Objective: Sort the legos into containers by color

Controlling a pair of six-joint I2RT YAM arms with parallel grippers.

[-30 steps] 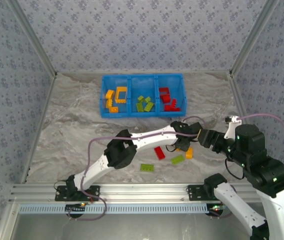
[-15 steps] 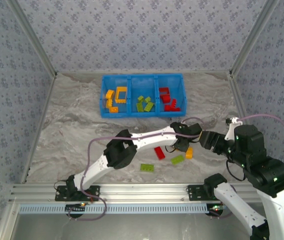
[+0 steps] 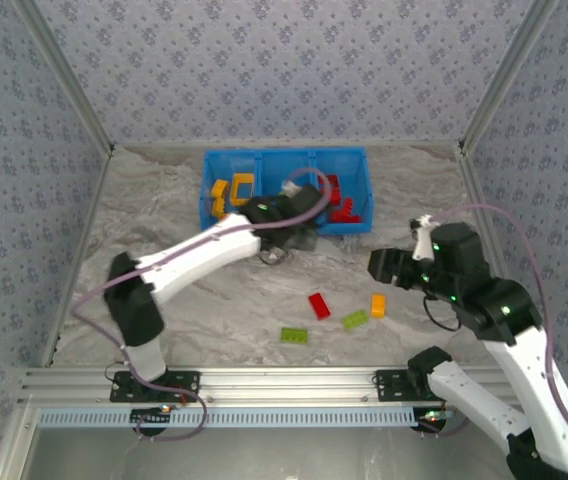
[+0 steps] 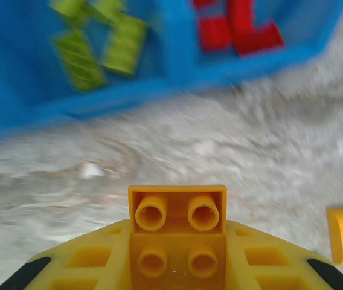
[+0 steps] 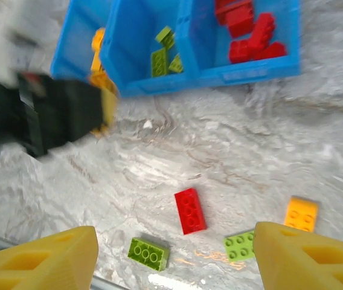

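The blue three-compartment container (image 3: 264, 152) stands at the back; its left part holds orange-yellow legos (image 3: 232, 190), the middle green ones (image 4: 99, 48), the right red ones (image 3: 339, 200). My left gripper (image 3: 289, 240) hovers just before the container's front wall, shut on an orange-yellow brick (image 4: 177, 232) whose studded top faces the camera. My right gripper (image 5: 174, 241) hangs open above the loose legos: a red brick (image 5: 190, 210), two green bricks (image 5: 149, 253) (image 5: 241, 246) and an orange-yellow brick (image 5: 301, 214). On the table these lie front right of centre, around the red brick (image 3: 319, 305).
The left arm (image 3: 194, 255) stretches diagonally across the table from its base at the front left. Patterned walls close the table on three sides, and a metal rail (image 3: 264, 385) runs along the near edge. Bare marbled tabletop (image 3: 144, 230) lies left of the container.
The left arm has swung from the loose legos at the front right up to the container's front, carrying the orange-yellow brick. The right gripper has shifted slightly left and stays open.
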